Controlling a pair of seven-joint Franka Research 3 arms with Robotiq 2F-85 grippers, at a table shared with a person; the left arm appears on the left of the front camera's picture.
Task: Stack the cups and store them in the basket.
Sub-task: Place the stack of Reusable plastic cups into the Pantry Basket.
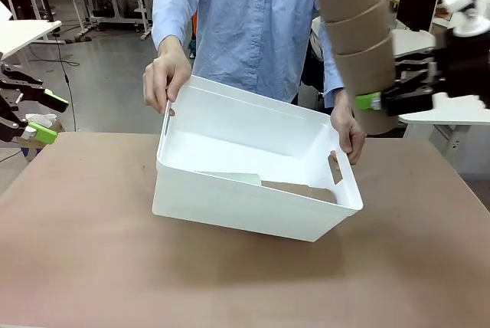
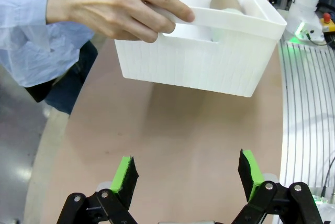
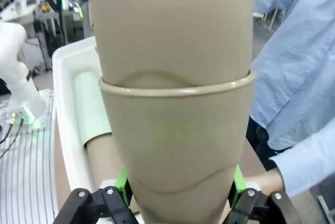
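No writing could be read on anything. The right gripper pinched a nested stack of tan cups — matte, tapered — raised beside the basket. That plain white basket was tilted, held by the person's hands; a mint cup and a tan one lay inside. The left gripper stood spread, holding nothing.

A plain white basket is seen held above a dull brown table. Inside the basket, a pale mint green cup and a tan-brown cup are visible. Above the basket, matte tan-brown stacked cups are held between green pads. A light blue shirt is worn behind the basket.
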